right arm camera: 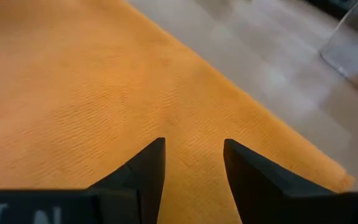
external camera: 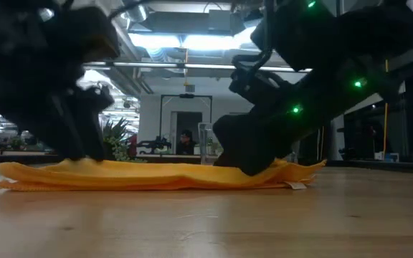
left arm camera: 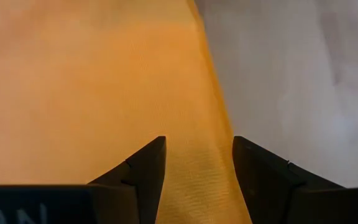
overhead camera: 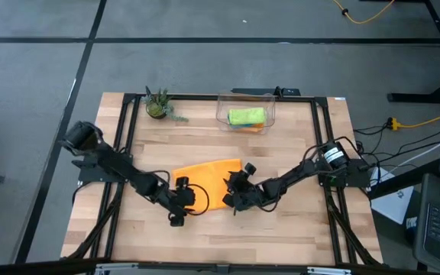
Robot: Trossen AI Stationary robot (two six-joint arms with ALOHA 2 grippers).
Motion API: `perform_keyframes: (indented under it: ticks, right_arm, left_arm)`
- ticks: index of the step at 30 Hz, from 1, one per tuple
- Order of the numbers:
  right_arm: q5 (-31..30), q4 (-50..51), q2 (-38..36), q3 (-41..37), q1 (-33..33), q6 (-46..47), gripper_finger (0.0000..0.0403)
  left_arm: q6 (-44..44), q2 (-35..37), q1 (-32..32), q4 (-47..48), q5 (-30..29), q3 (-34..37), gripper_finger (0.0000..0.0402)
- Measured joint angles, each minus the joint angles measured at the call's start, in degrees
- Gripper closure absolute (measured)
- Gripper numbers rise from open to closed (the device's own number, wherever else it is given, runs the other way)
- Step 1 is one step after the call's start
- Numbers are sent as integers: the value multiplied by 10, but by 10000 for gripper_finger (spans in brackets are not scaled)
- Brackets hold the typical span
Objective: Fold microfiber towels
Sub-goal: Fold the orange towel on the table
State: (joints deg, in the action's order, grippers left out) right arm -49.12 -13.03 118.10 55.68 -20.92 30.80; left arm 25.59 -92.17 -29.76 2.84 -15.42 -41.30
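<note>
with my left tool [left arm camera: 197,171] and right tool [right arm camera: 193,167] both spread over the flat orange microfiber towel [overhead camera: 208,177] mid-surface, i should pinch matching edges evenly before folding.

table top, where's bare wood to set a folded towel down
Free: the front strip of the table below both grippers, and the left back area beside the plant. Crowded: the middle, where the orange towel lies, and by the clear bin.
</note>
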Motion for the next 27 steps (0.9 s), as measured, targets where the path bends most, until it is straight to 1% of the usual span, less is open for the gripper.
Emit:
perform_keyframes:
  ticks: [4, 6, 11, 15, 18, 23, 27]
  right_arm:
    - [23, 21, 0, 0, 14, 11, 237]
    - [26, 28, 0, 1, 18, 11, 237]
    - [22, 70, -11, 1, 22, 3, 237]
    - [10, 129, -27, 1, 23, 4, 237]
    - [10, 136, -34, 0, 23, 3, 237]
    - [17, 131, -53, 26, 23, -57, 237]
    - [12, 151, -76, 57, 23, -102, 237]
  left_arm:
    - [25, -40, 0, -5, 4, 0, 223]
    - [35, -47, 0, -12, 8, -2, 223]
    - [43, -49, 0, -12, 8, -2, 223]
    - [42, -47, 0, -8, 12, -2, 223]
    - [39, -48, 0, -9, 11, -2, 223]
    - [12, -43, 2, -6, -3, -7, 223]
    - [-39, -30, 2, -3, -26, -39, 223]
